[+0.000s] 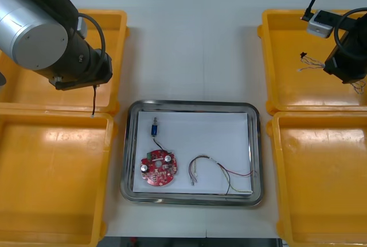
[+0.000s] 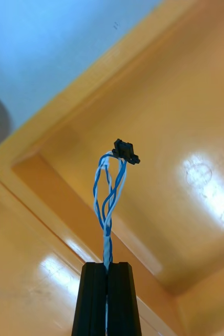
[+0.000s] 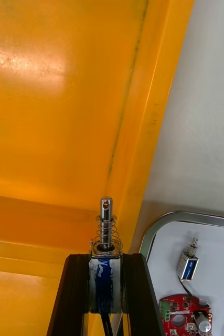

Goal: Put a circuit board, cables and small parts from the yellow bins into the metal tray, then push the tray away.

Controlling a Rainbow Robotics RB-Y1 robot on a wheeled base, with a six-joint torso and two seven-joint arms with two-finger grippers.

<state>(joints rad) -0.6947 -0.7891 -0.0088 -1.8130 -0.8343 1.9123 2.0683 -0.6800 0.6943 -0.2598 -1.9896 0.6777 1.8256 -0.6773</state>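
My left gripper [image 3: 105, 258] is shut on a small metal part [image 3: 106, 231] with a spring, a pin and a blue body, held over the far left yellow bin [image 1: 121, 40] near its inner rim. Its black lead [image 1: 94, 101] hangs below the left arm. My right gripper [image 2: 107, 266] is shut on a twisted blue and white cable [image 2: 109, 194] with a black plug, over the far right bin [image 1: 292, 92]. The metal tray [image 1: 195, 105], white inside, holds a red circuit board [image 1: 159, 168], another small metal part [image 1: 154, 129] and a red and yellow cable [image 1: 221, 171].
The near left bin [image 1: 51, 172] and near right bin [image 1: 321, 178] flank the tray. A strip of bare table [image 1: 192, 46] lies beyond the tray between the far bins. Thin cable ends [image 1: 360, 86] lie at the right side of the far right bin.
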